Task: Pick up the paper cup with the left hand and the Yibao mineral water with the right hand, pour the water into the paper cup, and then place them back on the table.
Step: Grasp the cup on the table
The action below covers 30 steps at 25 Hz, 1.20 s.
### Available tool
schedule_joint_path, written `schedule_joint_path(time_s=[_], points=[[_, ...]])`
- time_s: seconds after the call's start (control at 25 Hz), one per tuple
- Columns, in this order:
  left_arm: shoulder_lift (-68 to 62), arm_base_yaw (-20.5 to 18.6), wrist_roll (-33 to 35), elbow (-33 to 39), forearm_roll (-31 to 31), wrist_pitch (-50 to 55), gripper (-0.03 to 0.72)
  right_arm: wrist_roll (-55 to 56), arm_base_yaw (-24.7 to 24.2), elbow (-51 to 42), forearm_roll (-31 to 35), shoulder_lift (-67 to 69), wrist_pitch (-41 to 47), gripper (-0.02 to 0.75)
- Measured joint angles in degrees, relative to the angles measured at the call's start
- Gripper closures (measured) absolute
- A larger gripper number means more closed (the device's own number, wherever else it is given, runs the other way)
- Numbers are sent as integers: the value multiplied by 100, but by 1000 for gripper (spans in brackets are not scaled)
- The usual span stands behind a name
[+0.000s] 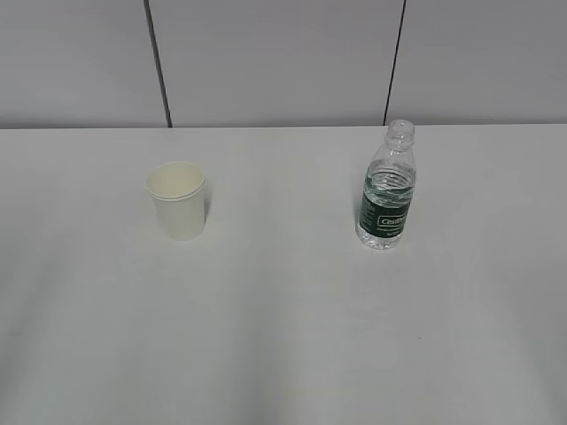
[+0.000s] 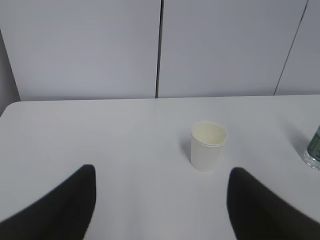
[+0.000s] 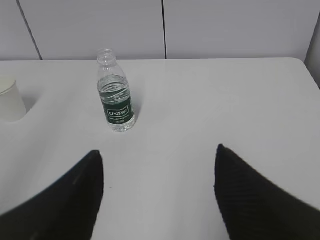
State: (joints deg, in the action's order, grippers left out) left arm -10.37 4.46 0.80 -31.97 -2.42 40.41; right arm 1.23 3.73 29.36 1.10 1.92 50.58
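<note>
The white paper cup (image 1: 178, 200) stands upright on the white table (image 1: 283, 336), left of middle. The Yibao mineral water bottle (image 1: 387, 189), capless with a green label, stands upright to the right, partly filled with clear water. Neither arm shows in the exterior view. In the left wrist view my left gripper (image 2: 162, 172) is open and empty, with the cup (image 2: 207, 145) ahead and slightly right of it. In the right wrist view my right gripper (image 3: 159, 152) is open and empty, with the bottle (image 3: 114, 92) ahead and to its left.
A grey panelled wall (image 1: 283, 62) with dark vertical seams runs along the table's far edge. The bottle's base shows at the right edge of the left wrist view (image 2: 314, 150). The cup shows at the left edge of the right wrist view (image 3: 10, 100).
</note>
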Motion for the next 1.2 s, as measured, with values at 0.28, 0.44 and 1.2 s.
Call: schedule_joint_path(time_s=[0.28, 0.44, 1.2], points=[[-1238, 0, 0, 0, -7, -1154, 192, 0, 0, 0, 0, 1194, -886, 225], [-1818, 0, 0, 0, -7, -1944, 192, 0, 0, 0, -29, 1949, -1882, 225], [-3949, 0, 0, 6, 171, -3886, 211, 0, 0, -217, -228, 4121, -4770, 225]])
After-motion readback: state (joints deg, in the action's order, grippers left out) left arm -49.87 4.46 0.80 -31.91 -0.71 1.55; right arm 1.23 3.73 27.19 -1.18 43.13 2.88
